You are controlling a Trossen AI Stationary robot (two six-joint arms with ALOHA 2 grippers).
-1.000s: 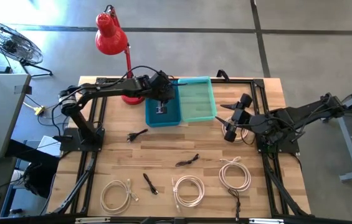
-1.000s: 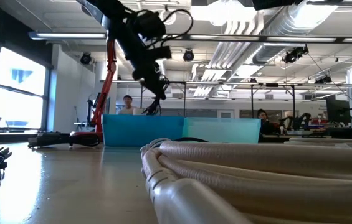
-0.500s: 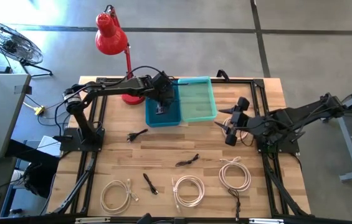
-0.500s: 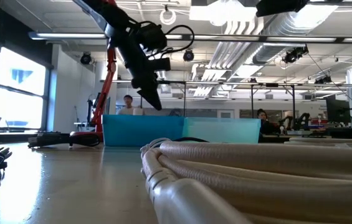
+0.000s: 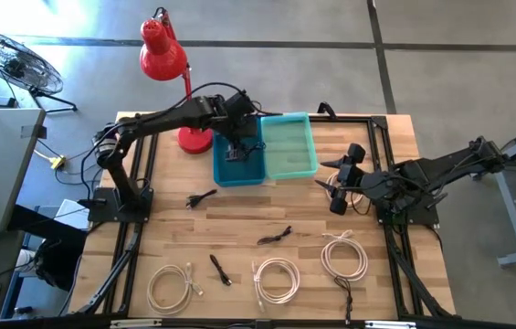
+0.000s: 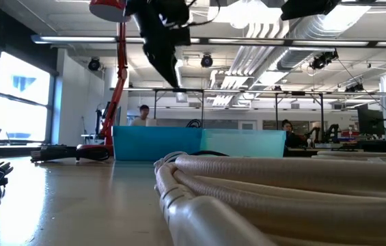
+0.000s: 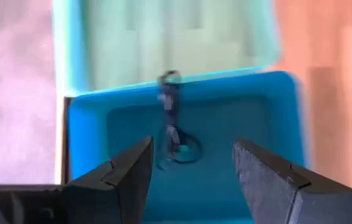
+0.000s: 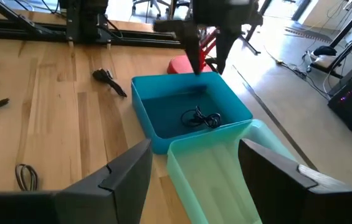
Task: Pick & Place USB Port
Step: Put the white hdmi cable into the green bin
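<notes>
Blue bin [image 5: 239,170] at table's 12 o'clock holding dropped black USB cable [image 8: 202,117], left gripper [image 5: 236,146] above, jaws apart, right gripper [image 5: 334,187] idle, also open at 3; next, probably another cable fetched.

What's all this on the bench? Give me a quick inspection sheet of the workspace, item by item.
Surface: wooden table.
Job's things: black cable lying in the blue bin; teal bin beside it, nothing seen inside.
Clutter: red lamp.
Grippers: left gripper open above the blue bin, empty; right gripper open, waiting right of the bins.
Cables: three white coils and loose black pieces on the near half.
Surroundings: fan on the floor; people in the background.
</notes>
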